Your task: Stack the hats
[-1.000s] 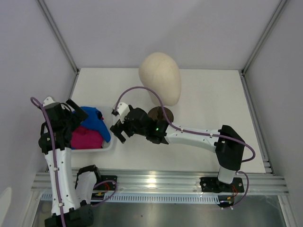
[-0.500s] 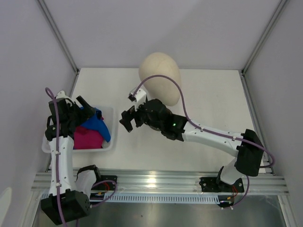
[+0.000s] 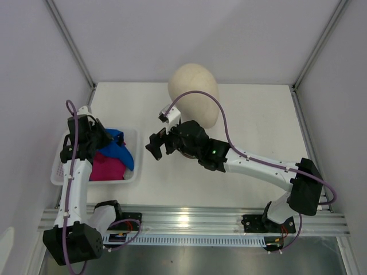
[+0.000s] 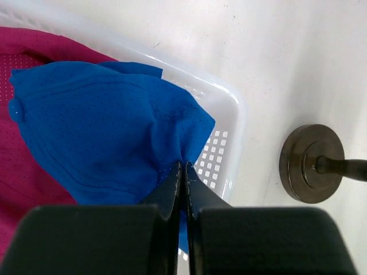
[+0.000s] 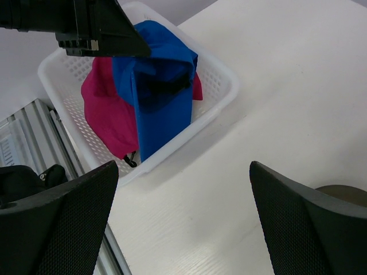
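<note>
Since a second ago my right gripper [image 3: 156, 144] has swung away from the basket [image 3: 135, 156] toward the mannequin head [image 3: 195, 97], and my left gripper [image 3: 98, 137] has shifted farther over the basket. From above, the blue hat [image 3: 118, 152] lies on the pink hat [image 3: 106, 168] in that basket. My left wrist view shows my left jaws pinched together on the blue hat's edge. My right wrist view shows my right jaws spread wide and empty over the table, beside the basket.
</note>
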You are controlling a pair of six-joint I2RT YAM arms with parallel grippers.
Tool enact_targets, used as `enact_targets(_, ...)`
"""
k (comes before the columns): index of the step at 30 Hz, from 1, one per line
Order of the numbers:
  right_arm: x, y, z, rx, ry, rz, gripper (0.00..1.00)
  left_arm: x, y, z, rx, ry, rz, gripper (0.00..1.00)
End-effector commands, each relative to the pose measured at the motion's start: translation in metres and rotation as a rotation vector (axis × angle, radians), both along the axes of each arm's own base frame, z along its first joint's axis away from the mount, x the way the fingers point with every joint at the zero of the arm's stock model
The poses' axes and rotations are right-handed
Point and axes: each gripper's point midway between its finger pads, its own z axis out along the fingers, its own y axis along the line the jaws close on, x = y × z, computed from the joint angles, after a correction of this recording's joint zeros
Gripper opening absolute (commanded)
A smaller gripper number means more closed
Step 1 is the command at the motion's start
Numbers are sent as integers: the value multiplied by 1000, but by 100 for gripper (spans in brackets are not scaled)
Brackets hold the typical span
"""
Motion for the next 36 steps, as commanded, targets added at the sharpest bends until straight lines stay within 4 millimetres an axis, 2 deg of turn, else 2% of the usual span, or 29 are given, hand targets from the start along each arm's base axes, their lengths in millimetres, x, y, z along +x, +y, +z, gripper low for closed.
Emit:
enact_targets(1,0,8,9,44,-7,17,99,5,2,31,34,-72,6,1)
enact_targets(2,-2,10,10,52,-6,29,100,3,2,37,33,-86,13,1)
enact_targets(3,-6,13,9,58,2,55,100,3,5,55,44,-121,31,1)
enact_targets(5,-15,22,13,94,11,117,99,-6,2,69,28,-140,52,1)
enact_targets(6,-27,31,7,96,17,192,100,-8,2,92,28,-187,61,1)
enact_targets(7,-31,37,10,112,-5,225,100,-12,1,103,20,-213,79,1)
enact_targets(8,-42,43,8,109,-11,271,100,-17,1,113,17,-224,90,1)
enact_targets(11,-45,59,5,83,-61,290,99,-28,-3,134,-7,-252,125,1)
enact_targets(15,-40,73,1,46,-122,285,99,-38,-10,140,-80,-266,157,1)
enact_targets(20,-40,82,9,67,-172,268,99,-47,-1,140,-147,-264,293,1)
enact_targets(22,-46,86,16,91,-191,272,100,-50,1,136,-194,-248,360,1)
enact_targets(25,-59,92,13,75,-248,301,100,-51,6,132,-251,-227,449,1)
enact_targets(26,-62,92,11,67,-257,309,100,-51,6,136,-265,-234,460,1)
enact_targets(31,-80,91,5,51,-275,356,99,-53,8,137,-356,-219,568,1)
enact_targets(32,-83,87,13,69,-277,361,100,-53,7,136,-368,-221,572,1)
enact_targets(35,-90,80,14,95,-252,373,100,-50,2,143,-408,-258,565,1)
enact_targets(36,-91,76,22,118,-253,370,100,-49,-1,143,-425,-260,560,1)
